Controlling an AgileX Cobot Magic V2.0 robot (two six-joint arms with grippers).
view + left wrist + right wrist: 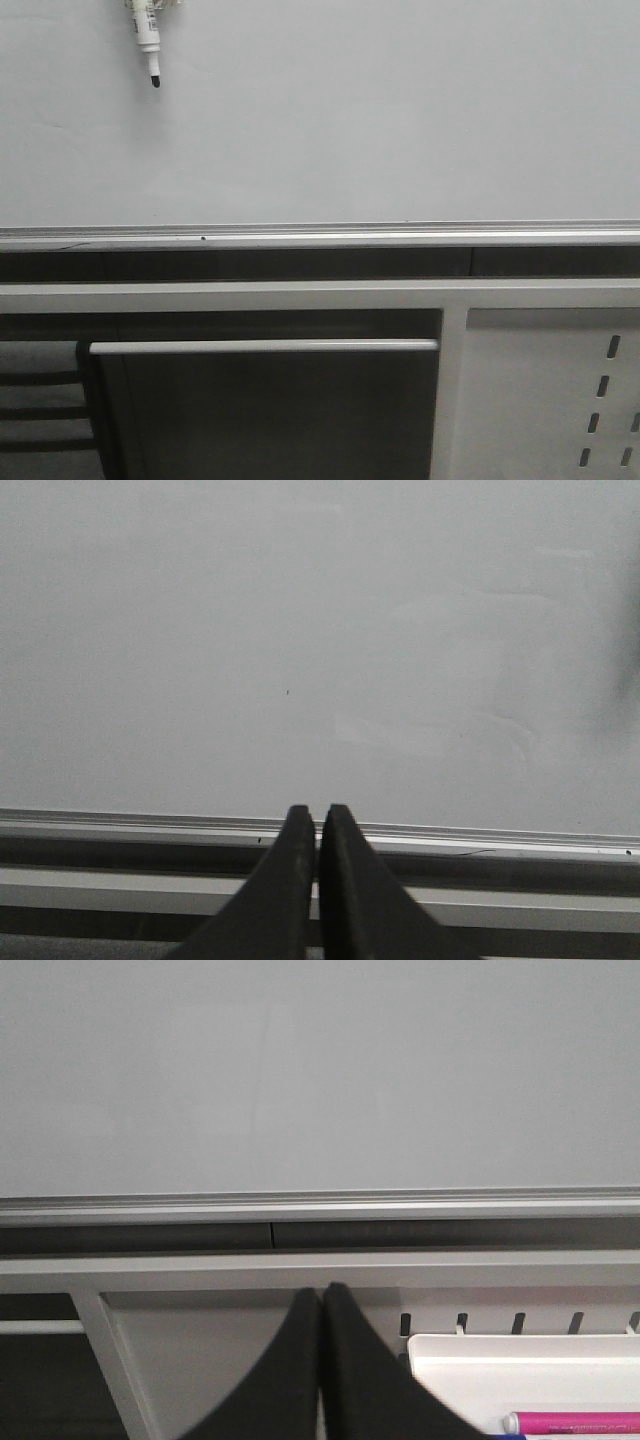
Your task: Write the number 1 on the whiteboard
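Nothing of the writing shows yet: the whiteboard [380,120] fills the upper part of the front view as a plain pale surface, and no dark stroke that could be the number 1 is visible on it in any view, only faint smudges and a tiny speck in the left wrist view. So the task looks to be at its very start, with the whole stroke left to make. One marker near the board is a white marker pen [147,38] with a black tip, hanging tip-down at the far upper left of the front view; its upper end is cut off by the frame, so what holds it cannot be told. The left end effector [319,825] is clenched, its dark fingers pressed together with nothing between them, pointing at the silvery rail [320,238] along the board's lower edge. The right end effector [322,1305] is likewise clenched and empty, sitting lower, in front of the grey frame under the board. Neither holds a pen, so a marker must be picked up before any writing. To the right, near the right end effector, a white tray [520,1380] holds a pink marker [575,1423], close by. Below the rail run a horizontal bar [265,346] and a perforated metal panel [550,400] at lower right. Nothing blocks the board face itself.
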